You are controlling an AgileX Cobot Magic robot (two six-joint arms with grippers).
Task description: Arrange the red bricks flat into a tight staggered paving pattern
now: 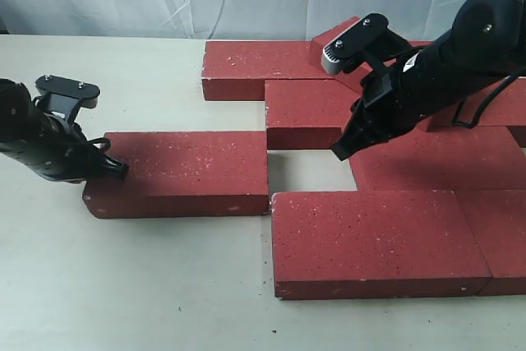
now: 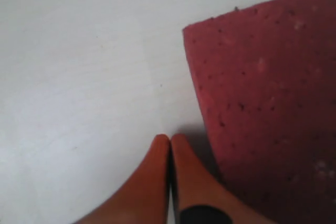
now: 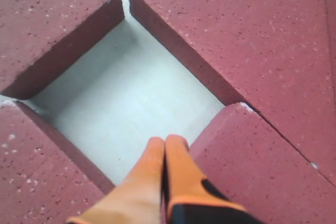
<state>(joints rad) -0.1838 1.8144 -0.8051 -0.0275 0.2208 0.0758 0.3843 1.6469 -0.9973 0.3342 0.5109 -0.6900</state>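
Left tool (image 2: 169, 140) pinched together, empty; tips just beside the lone brick (image 1: 185, 172) on the counter (image 1: 123, 285). Right tool (image 3: 167, 141) likewise together, empty; tips over the gap (image 1: 306, 170) among the bricks (image 1: 378, 240).

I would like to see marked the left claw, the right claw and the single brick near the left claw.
left claw (image 1: 123, 170), exterior view, at its shut fingertips.
right claw (image 3: 167, 142), right wrist view, at its shut orange fingertips.
single brick (image 1: 189, 172), exterior view, middle of its top face.
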